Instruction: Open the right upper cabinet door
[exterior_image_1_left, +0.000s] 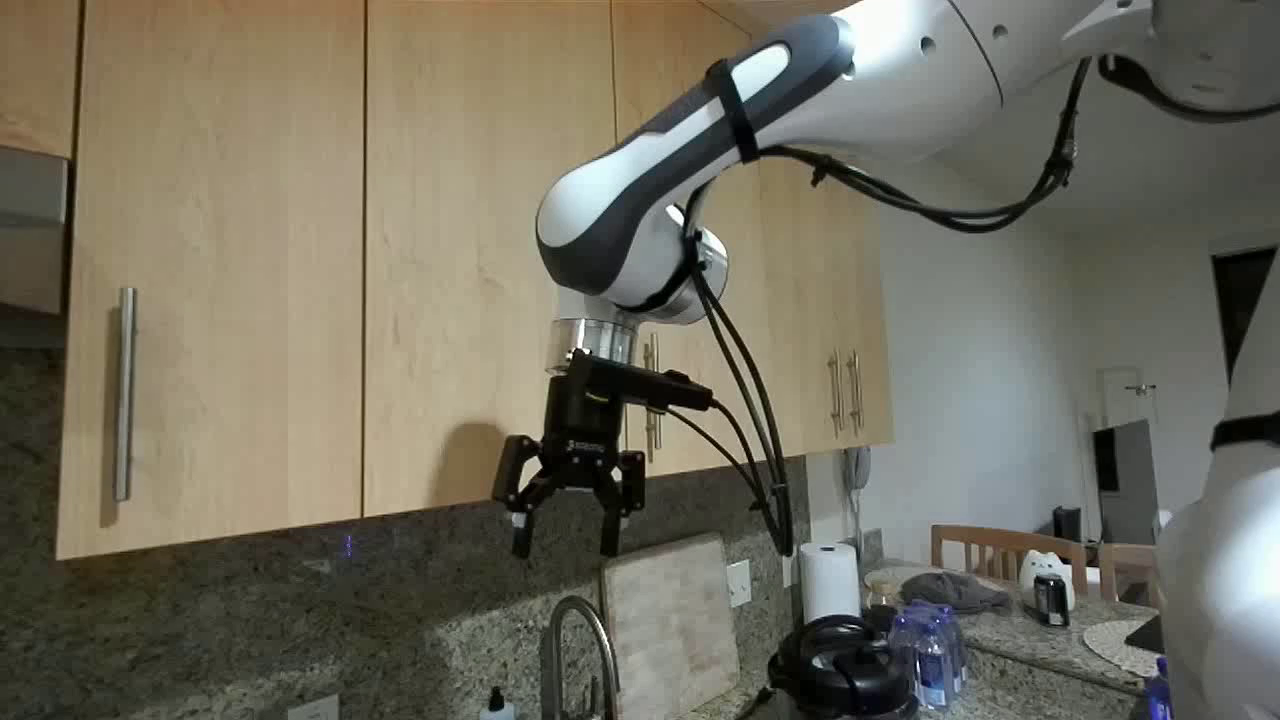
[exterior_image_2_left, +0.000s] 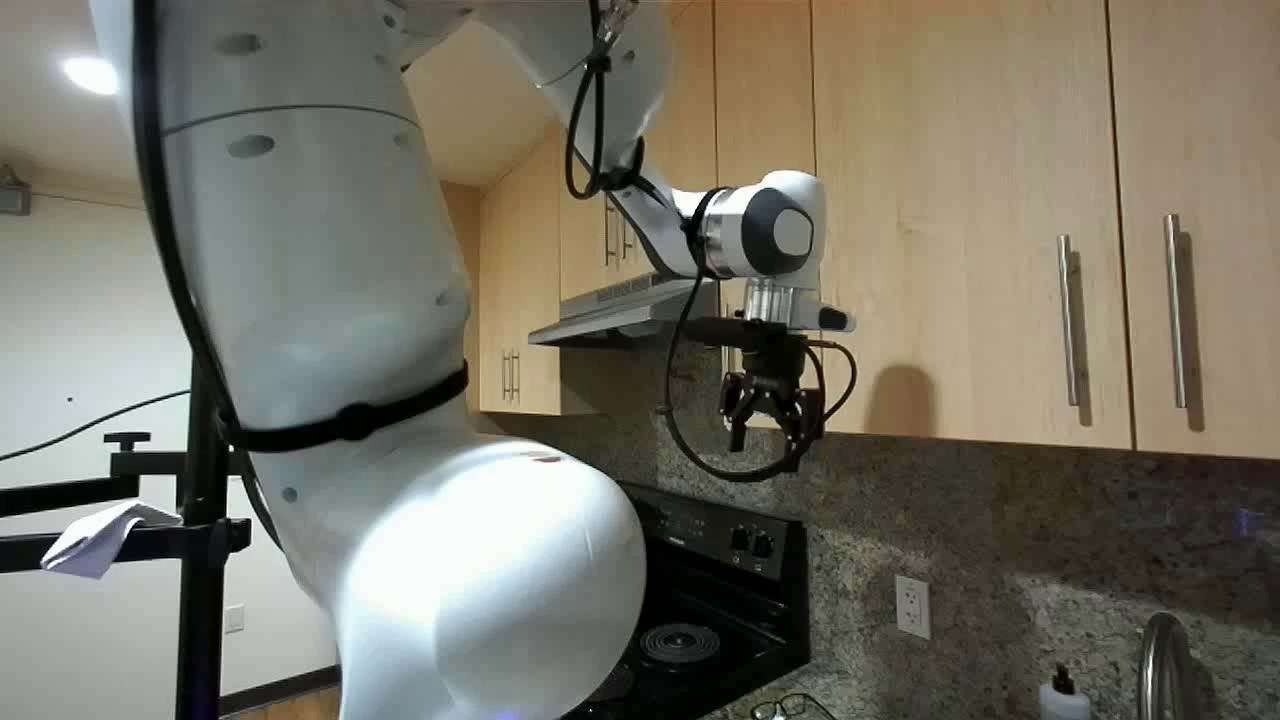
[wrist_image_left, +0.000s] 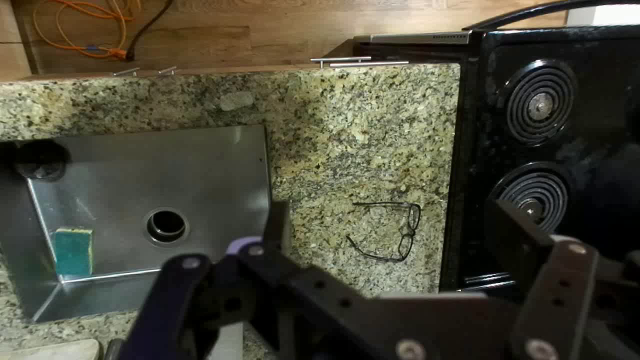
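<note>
Narrower than its two neighbours, the right upper cabinet door (exterior_image_1_left: 220, 250) is a closed maple panel beside the range hood. Its vertical bar handle (exterior_image_1_left: 125, 395) stands clear near the left edge in that exterior view. The same door (exterior_image_2_left: 765, 100) is partly covered by the wrist in an exterior view, its handle mostly hidden there. My gripper (exterior_image_1_left: 566, 540) points straight down, open and holding nothing, level with the cabinets' lower edge and apart from every handle. Its two fingers frame eyeglasses on the counter and stove edge in the wrist view, where the door does not show.
Wider maple doors (exterior_image_1_left: 480, 250) continue to the right, one with a bar handle (exterior_image_2_left: 1070, 320). The range hood (exterior_image_2_left: 630, 310) juts out on the left above the black stove (wrist_image_left: 600, 150). Below are a steel sink (wrist_image_left: 215, 165), a faucet (exterior_image_1_left: 590, 620), eyeglasses (wrist_image_left: 412, 231) and a cutting board (exterior_image_1_left: 670, 620).
</note>
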